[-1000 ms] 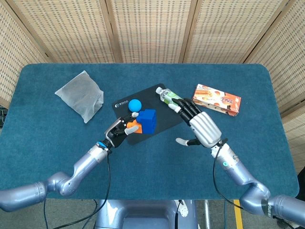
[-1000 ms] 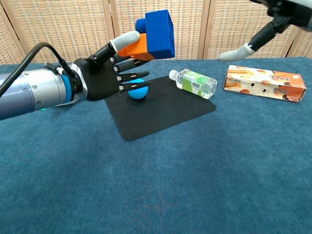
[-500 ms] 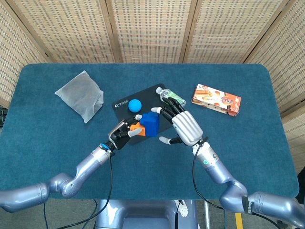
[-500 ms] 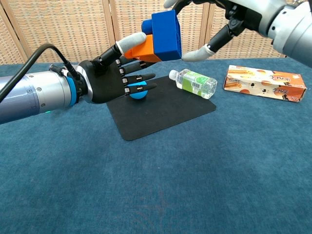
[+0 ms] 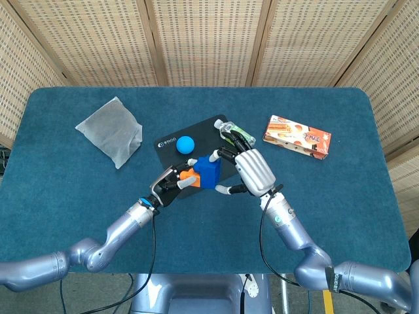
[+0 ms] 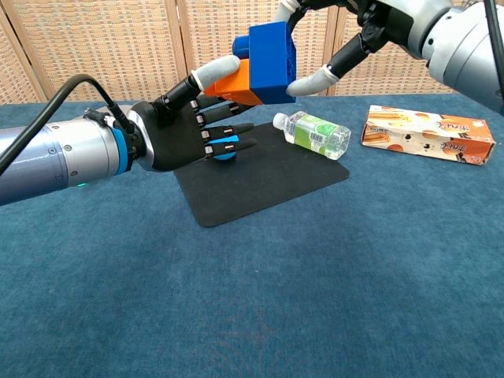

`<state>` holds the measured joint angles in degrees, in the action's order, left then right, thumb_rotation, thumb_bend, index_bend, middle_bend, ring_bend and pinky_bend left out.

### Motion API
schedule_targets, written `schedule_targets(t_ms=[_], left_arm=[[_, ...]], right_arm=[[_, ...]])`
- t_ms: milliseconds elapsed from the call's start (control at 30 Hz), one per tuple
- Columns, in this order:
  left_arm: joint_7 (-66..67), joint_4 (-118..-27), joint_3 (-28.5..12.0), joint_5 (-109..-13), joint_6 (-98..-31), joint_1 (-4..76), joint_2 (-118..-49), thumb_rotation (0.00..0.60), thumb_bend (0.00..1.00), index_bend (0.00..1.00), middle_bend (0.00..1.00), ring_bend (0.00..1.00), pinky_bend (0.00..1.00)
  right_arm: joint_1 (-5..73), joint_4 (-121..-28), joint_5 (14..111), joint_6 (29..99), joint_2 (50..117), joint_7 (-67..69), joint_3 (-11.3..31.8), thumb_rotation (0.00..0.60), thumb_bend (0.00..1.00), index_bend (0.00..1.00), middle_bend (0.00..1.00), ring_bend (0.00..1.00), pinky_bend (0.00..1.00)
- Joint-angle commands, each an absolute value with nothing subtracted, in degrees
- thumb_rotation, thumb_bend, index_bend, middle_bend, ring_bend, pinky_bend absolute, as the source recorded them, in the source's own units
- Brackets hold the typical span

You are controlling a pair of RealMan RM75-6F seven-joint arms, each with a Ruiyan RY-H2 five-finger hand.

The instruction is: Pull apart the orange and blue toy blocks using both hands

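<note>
From the head view I see my left hand (image 5: 169,185) holding the orange block (image 5: 188,176), joined to the blue block (image 5: 209,171), above the black mat (image 5: 216,140); my right hand (image 5: 252,171) wraps its fingers around the blue one. In the chest view the joined pair sits raised over the table (image 6: 315,283), a white-tipped right fingertip (image 6: 303,83) touching the blue block's side, near the bottle (image 6: 313,134)

Deep teal carpet-like worktop (image 5: 78,196) below beige perforated wall panels (image 5: 203,39) framed in pale wood. Black mat (image 6: 260,181) with small white logo. Bright blue ball (image 5: 186,143). Orange block (image 6: 232,83) joined to royal blue block (image 6: 272,51). Clear bottle (image 6: 313,134), green label, white cap. Orange-and-white printed box (image 5: 297,137). Translucent grey bag (image 5: 111,131). Black left hand (image 6: 185,134), white fingertips; silver right hand (image 5: 252,173).
</note>
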<state>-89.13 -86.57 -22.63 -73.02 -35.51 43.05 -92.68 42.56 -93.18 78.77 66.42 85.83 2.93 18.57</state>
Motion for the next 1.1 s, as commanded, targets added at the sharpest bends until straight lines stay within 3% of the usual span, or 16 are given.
schedule_targets(t_ms=[33, 233, 533, 767, 900, 1100], left_arm=[[-89.0, -86.6, -22.7, -72.9, -35.4, 43.0, -92.8, 0.600, 0.31, 0.52, 0.52, 0.00, 0.00], [-88.7, -86.1, -22.6, -72.5, -35.0, 42.8, -92.9, 0.600, 0.31, 0.52, 0.52, 0.00, 0.00], [-90.3, -84.2, -23.6, -72.7, -34.6, 41.3, -90.3, 0.600, 0.31, 0.52, 0.52, 0.00, 0.00], [-89.6, -81.9, -22.9, -79.3, -36.5, 38.9, -81.6, 0.600, 0.33, 0.52, 0.52, 0.00, 0.00], [-78.6, -78.3, -19.3, -84.7, -38.4, 38.5, -75.2, 0.600, 0.33, 0.52, 0.52, 0.00, 0.00], [-58.2, -73.4, -16.2, -82.5, -39.0, 37.9, -71.6, 0.600, 0.33, 0.52, 0.52, 0.00, 0.00]], right_arm=[[42.4, -93.0, 78.9, 66.7, 85.6, 3.6, 18.5, 0.600, 0.31, 0.59, 0.56, 0.10, 0.00], [42.0, -92.2, 80.6, 68.1, 85.4, 5.3, 18.1, 0.600, 0.43, 0.62, 0.58, 0.12, 0.00], [40.9, -90.6, 84.4, 70.9, 82.2, 8.4, 17.8, 0.600, 0.43, 0.62, 0.58, 0.12, 0.00], [38.8, -86.1, 84.1, 70.0, 76.8, 5.8, 15.9, 0.600, 0.44, 0.62, 0.58, 0.12, 0.00], [37.8, -84.2, 82.6, 67.5, 75.2, 4.4, 13.9, 0.600, 0.44, 0.62, 0.58, 0.12, 0.00], [37.3, -81.6, 81.7, 66.0, 75.9, 3.1, 12.2, 0.600, 0.44, 0.62, 0.58, 0.12, 0.00]])
